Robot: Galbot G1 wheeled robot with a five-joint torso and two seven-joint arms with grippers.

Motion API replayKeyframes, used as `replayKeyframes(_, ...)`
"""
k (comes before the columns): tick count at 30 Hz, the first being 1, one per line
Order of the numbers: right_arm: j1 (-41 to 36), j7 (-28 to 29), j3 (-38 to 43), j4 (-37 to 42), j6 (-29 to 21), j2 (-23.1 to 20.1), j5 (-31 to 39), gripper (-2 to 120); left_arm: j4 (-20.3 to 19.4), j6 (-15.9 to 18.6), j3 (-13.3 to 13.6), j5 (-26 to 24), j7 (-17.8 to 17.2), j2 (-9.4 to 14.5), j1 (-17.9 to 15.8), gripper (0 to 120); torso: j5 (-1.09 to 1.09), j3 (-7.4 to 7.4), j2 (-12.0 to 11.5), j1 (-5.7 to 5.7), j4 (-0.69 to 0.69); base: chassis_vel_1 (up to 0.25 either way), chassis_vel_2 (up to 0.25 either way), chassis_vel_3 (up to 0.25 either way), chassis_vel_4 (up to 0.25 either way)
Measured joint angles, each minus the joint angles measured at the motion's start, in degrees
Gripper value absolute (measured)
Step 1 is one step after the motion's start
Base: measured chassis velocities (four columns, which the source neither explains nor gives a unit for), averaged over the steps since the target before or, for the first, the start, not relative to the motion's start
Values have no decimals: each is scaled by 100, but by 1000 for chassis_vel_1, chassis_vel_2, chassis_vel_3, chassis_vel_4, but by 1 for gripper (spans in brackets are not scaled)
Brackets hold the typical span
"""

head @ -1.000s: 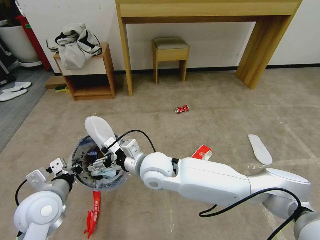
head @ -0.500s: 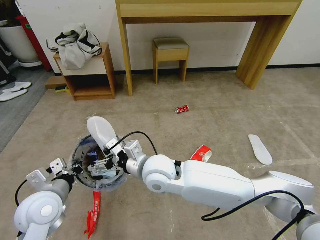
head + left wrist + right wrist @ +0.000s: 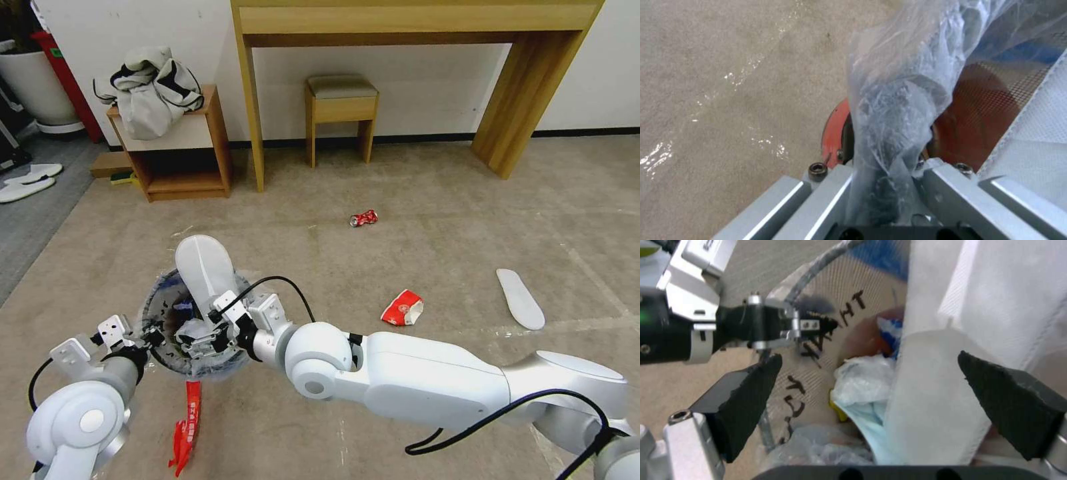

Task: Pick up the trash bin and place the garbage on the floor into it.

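i am holding the trash bin (image 3: 190, 327) off the floor (image 3: 433, 200) with the left gripper (image 3: 143, 335), its fingers clamped on the bin's near rim together with the bunched clear liner bag (image 3: 898, 110). gripping the rim and the liner as one is, i judge, what keeps the bag from slipping into the bin while items are dropped in. the bin is sitting low in front of the base, just over the carpet, so that its mouth faces up toward the right arm.

the right gripper (image 3: 880, 400) is positioned over the bin mouth with its fingers (image 3: 746, 396) spread wide apart, one on each side of a white insole (image 3: 203, 267) and clear of it. the insole is standing on end in the bin, its lower part among crumpled white-blue scraps (image 3: 862, 386), its upper part leaning out past the far rim. it is too long to lie flat inside, which i take as the reason for that lean.

remaining litter on the floor: a red wrapper (image 3: 187, 427) just below the bin, a red-white paper cup (image 3: 402, 308), a second insole (image 3: 520, 298) and a crushed red can (image 3: 363, 217), well apart from one another.
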Motion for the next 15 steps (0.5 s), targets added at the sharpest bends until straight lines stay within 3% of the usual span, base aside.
replayKeyframes(7,-1,24,103,140,-4,-122,16,100,43,2,12,-5,-4,14,-40,0,1,0,0,0,0,0,0,0,0)
replayKeyframes(15,30,37,626,596,-25,-561,165,100,63,4,-8,-30,-8,53,-46,0,1,0,0,0,1,0,0,0,0)
